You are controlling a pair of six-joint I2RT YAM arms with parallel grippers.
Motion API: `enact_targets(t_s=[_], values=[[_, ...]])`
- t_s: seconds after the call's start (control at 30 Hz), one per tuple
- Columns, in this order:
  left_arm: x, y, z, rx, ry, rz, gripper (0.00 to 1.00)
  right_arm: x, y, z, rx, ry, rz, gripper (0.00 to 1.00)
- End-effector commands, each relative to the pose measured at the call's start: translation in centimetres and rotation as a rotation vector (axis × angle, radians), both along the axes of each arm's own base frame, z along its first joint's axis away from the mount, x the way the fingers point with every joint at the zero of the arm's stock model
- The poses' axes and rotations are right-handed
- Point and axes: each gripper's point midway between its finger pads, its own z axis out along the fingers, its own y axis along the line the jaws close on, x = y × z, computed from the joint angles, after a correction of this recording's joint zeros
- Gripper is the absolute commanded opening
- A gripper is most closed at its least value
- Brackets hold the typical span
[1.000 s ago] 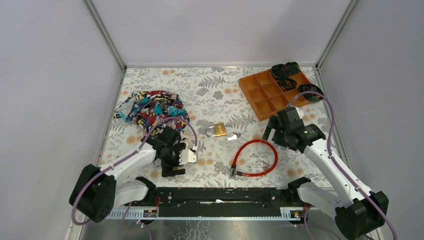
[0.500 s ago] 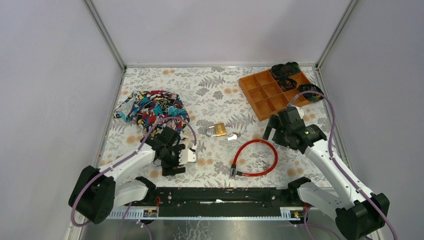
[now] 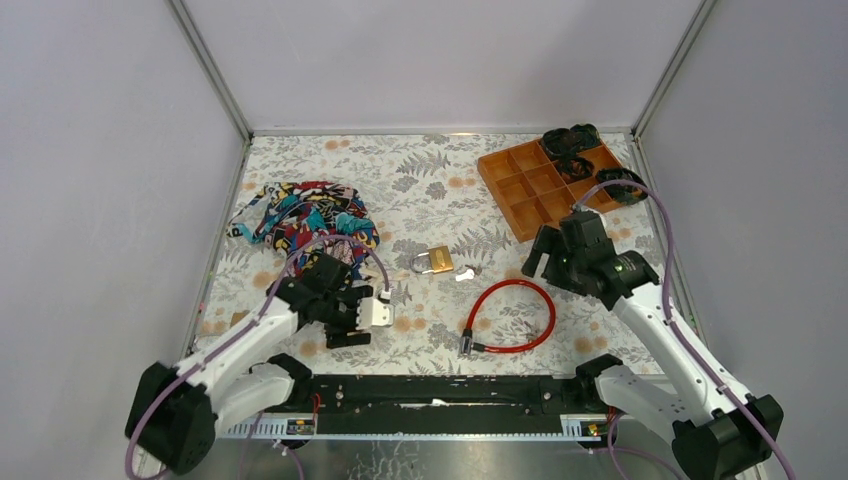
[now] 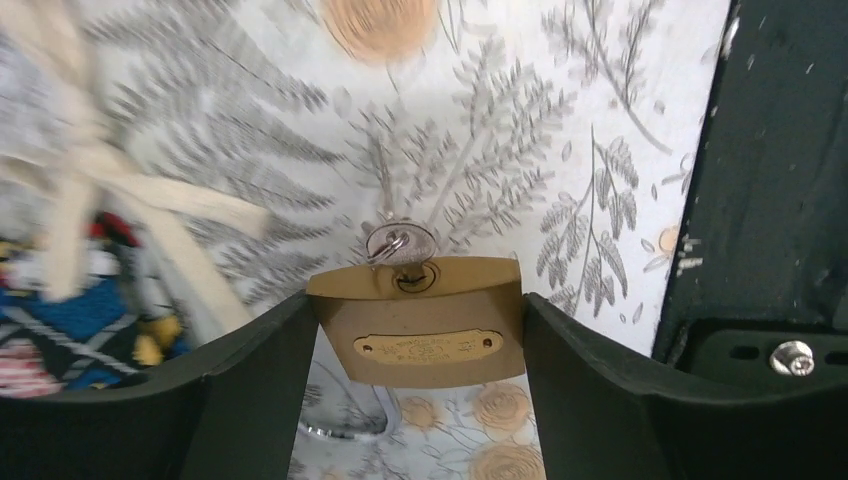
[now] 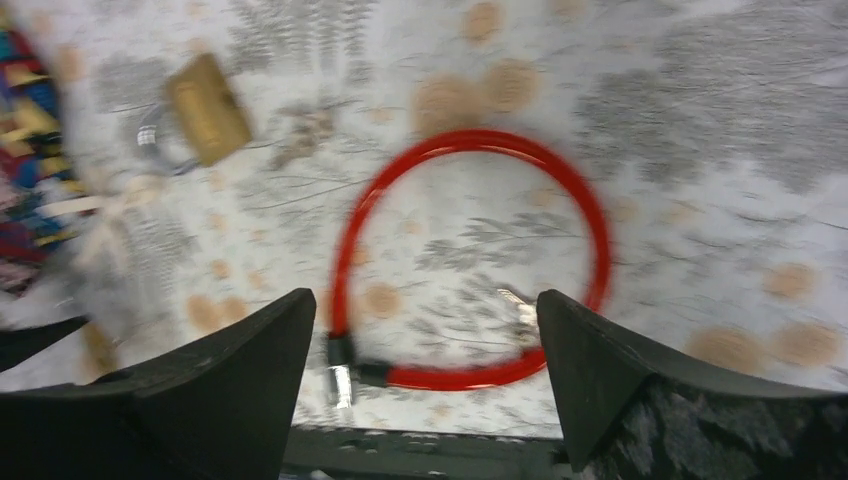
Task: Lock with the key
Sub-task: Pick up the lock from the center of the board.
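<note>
The left pincer (image 4: 415, 330) holds a brass padlock (image 4: 418, 320) by its flanks, key (image 4: 398, 243) seated in the keyhole. The right pincer (image 5: 425, 330) gapes wide, holding nothing, above the red cable lock (image 5: 470, 255) beside that padlock. Keep the left clamp firm; bring the right fingers squarely onto the key bow before turning.

Between my left gripper's (image 4: 415, 400) matt black plastic fingers (image 4: 250, 390) sits a padlock (image 4: 418, 322) of smooth brushed brass, its key (image 4: 398, 243) shiny silver metal. Beneath it the tablecloth (image 4: 520, 120) looks matt, printed. Right of it, the red cable lock (image 3: 512, 315) looks glossy plastic.
</note>
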Motion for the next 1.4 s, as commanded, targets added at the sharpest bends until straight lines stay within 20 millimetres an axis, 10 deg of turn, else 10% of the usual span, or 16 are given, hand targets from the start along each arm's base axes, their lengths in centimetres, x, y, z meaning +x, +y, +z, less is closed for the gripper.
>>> enact_targets(t_s=[0.0, 0.3, 0.47, 1.37], values=[[3.6, -4.9, 6.5, -0.301, -0.264, -0.072, 0.00, 1.3, 8.0, 1.3, 0.346, -0.035, 0.182, 0.86], [5.4, -7.4, 8.7, -0.438, -0.420, -0.135, 0.00, 0.0, 27.4, 1.4, 0.623, -0.042, 0.641, 0.84], [6.7, -8.0, 8.6, -0.434, -0.426, -0.106, 0.00, -0.8, 33.2, -0.4, 0.632, 0.082, 0.730, 0.83], [11.0, -10.1, 9.3, -0.544, -0.449, 0.101, 0.00, 2.9, 33.6, -7.2, 0.542, 0.282, 0.417, 0.71]])
